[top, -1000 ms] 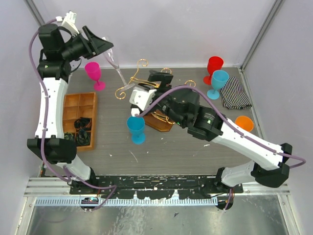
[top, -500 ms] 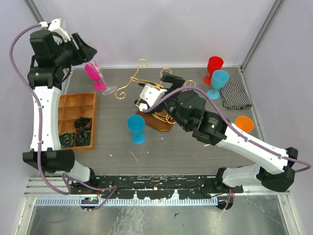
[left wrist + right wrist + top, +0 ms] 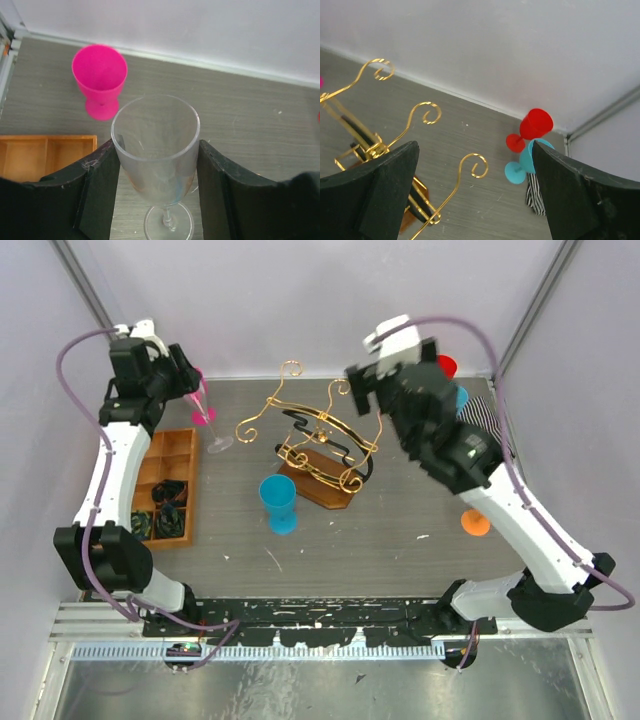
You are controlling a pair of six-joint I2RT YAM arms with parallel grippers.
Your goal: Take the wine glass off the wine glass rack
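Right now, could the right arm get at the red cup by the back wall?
Probably yes. The right gripper hangs open and empty with the red cup in plain view ahead; only the blue cup beside it crowds one side.

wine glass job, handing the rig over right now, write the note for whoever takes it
Left gripper: shut on the clear stemmed wine glass, which is upright beside the pink plastic goblet. Whether its foot touches the grey table is unclear.
Right gripper: open, empty, raised above the gold wire wine glass rack.
Done: the glass is off the rack.
Left: probably set it down, release, withdraw.
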